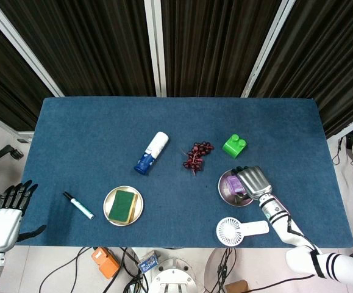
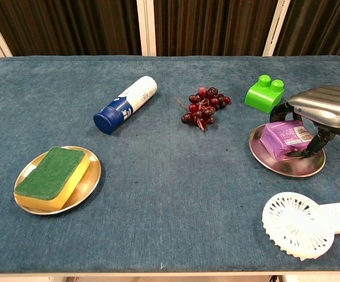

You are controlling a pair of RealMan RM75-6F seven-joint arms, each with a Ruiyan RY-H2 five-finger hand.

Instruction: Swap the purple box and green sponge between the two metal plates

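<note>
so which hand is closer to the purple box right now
Right. The right hand is directly over the purple box, fingers around it. The left hand hangs off the table's near-left corner, far away.

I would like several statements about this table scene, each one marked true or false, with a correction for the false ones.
1. The green sponge lies on the left metal plate. True.
2. The right hand is over the purple box, with fingers down at its sides. True.
3. The purple box is already off the right metal plate. False: it is tilted but still on that plate.
4. The left hand holds the marker. False: it is off the table edge, fingers spread, holding nothing.
5. The grape bunch lies between the spray bottle and the green building block. True.
6. The handheld fan rests on a plate. False: it lies on the blue tabletop.
</note>
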